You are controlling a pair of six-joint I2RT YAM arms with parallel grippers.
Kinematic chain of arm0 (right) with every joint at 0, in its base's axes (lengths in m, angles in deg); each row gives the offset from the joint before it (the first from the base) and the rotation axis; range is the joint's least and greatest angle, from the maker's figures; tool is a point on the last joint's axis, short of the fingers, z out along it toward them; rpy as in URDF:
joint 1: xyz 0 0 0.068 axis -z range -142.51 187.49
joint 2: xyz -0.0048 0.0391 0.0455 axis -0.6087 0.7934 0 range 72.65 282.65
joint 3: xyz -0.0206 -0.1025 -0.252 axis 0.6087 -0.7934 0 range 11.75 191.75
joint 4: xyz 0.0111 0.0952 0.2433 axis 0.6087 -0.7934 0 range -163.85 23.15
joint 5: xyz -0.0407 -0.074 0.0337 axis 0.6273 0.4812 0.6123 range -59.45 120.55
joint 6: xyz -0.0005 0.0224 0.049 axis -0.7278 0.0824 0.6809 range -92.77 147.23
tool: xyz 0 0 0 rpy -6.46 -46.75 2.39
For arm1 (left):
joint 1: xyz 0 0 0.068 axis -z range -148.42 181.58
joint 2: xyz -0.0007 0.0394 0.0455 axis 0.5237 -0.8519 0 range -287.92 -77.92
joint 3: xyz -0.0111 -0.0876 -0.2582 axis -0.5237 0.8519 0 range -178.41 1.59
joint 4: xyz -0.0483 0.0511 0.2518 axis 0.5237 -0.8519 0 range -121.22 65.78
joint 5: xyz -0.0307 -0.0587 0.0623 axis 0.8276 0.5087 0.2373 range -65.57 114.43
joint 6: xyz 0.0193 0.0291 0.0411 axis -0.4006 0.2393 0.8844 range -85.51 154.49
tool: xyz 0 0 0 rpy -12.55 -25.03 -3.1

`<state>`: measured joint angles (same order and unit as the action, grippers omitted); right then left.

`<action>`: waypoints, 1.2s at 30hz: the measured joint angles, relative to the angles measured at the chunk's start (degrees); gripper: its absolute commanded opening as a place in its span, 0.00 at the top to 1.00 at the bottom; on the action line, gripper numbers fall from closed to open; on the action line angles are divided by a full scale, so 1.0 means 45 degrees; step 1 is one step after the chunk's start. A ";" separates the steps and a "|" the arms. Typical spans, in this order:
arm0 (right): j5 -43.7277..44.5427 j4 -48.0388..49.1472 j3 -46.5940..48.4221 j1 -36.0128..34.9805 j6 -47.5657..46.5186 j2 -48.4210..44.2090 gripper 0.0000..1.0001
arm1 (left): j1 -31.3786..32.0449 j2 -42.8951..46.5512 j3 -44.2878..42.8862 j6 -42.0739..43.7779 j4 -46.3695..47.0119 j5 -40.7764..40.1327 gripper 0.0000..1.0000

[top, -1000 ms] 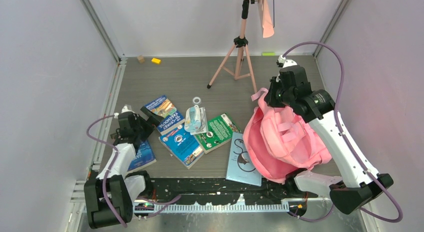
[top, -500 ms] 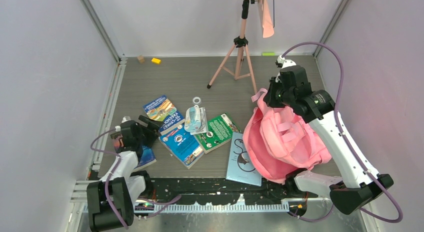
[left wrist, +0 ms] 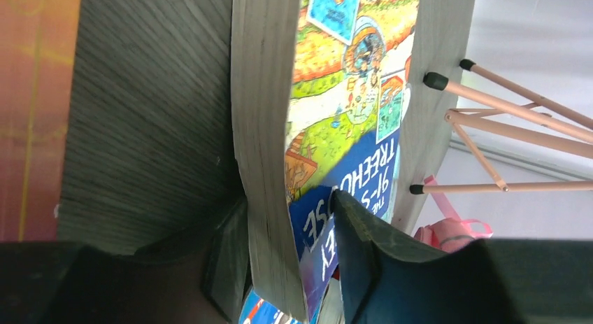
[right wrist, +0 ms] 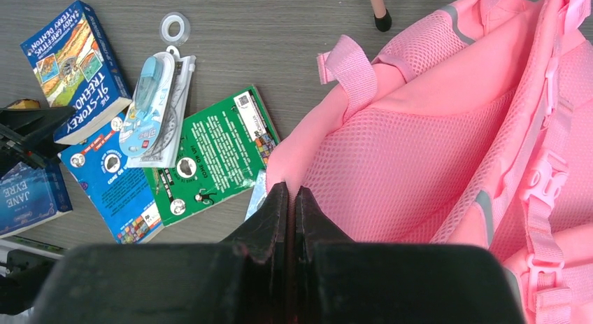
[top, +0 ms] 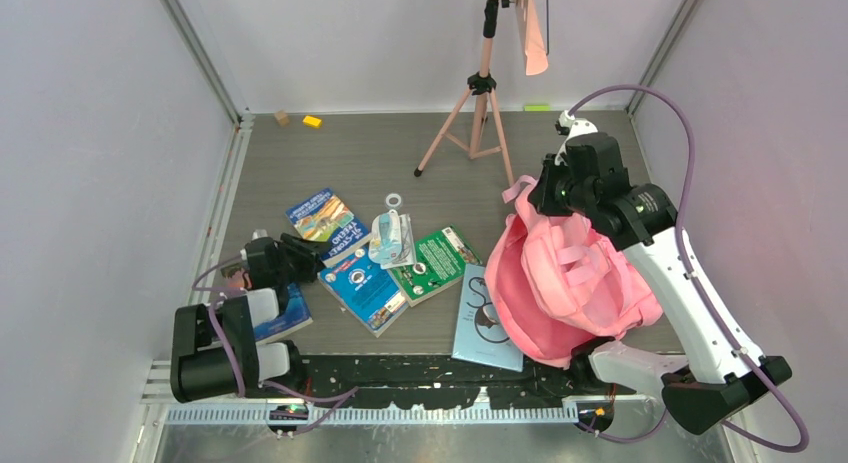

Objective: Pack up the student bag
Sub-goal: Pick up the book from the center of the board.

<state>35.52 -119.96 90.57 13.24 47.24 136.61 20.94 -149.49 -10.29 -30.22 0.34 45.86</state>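
The student bag (top: 570, 283) is bright pink and slumps at the right, its mouth facing left. My right gripper (top: 545, 198) is shut on its upper rim. In the right wrist view the shut fingertips (right wrist: 290, 191) pinch the pink fabric beside the mesh lining (right wrist: 433, 163). My left gripper (top: 300, 251) lies low at the left, against the near corner of a thick Treehouse book (top: 325, 221). Seen from the left wrist, its jaws (left wrist: 287, 201) clamp that book (left wrist: 336, 93), one finger under the page block and the other on the cover.
Around the Treehouse book lie a blue book (top: 362, 288), a green book (top: 435, 265), a pale blue book (top: 485, 318), a dark blue book (top: 285, 313), a blister pack (top: 390, 238) and a tape ring (top: 393, 199). A pink tripod (top: 478, 93) stands behind, with small blocks (top: 313, 121) by the back wall.
My left arm has folded down and back toward its base while its jaws narrowed onto the Treehouse book's corner. The right arm and the bag have barely shifted.
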 measured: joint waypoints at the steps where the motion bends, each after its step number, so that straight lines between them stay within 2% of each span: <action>1: -0.0015 0.0000 0.0000 0.0000 0.0000 -0.0029 0.99 | 0.0000 -0.0165 0.0015 -0.0073 0.0160 0.0029 0.66; 8: -0.0141 -0.0005 0.0000 0.0000 0.0005 -0.0165 1.00 | -0.0044 0.0228 0.0136 -0.0170 0.0763 0.0097 0.99; 13: -0.0189 -0.0005 0.0000 0.0000 0.0005 -0.0165 1.00 | -0.0044 0.1389 0.0136 0.0219 -0.0359 -0.0165 1.00; 19: -0.0155 -0.0005 0.0000 0.0000 0.0010 -0.0165 1.00 | -0.0044 0.3138 -0.0214 0.1574 -0.2463 -0.0432 1.00; 25: 0.0058 0.0068 0.0000 0.0000 0.0087 -0.0165 1.00 | -0.0010 0.3740 -0.2929 0.4299 -0.5668 -0.0010 1.00; 28: 0.0257 0.0141 0.0000 0.0000 0.0257 -0.0185 1.00 | 0.0160 0.3774 -0.4206 0.5221 -0.6528 0.0296 1.00; 32: 0.0724 0.0311 0.0000 0.0000 0.0544 -0.0277 1.00 | 0.1044 0.3764 -0.5561 0.6149 -0.7475 0.0680 1.00; 36: 0.1156 0.0481 0.0000 0.0000 0.0792 -0.0306 1.00 | 0.3177 0.3648 -0.6985 0.6722 -0.8874 0.0534 1.00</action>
<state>40.73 -117.79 90.57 13.24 50.81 135.24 35.24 -133.07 -41.72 0.03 -39.60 48.27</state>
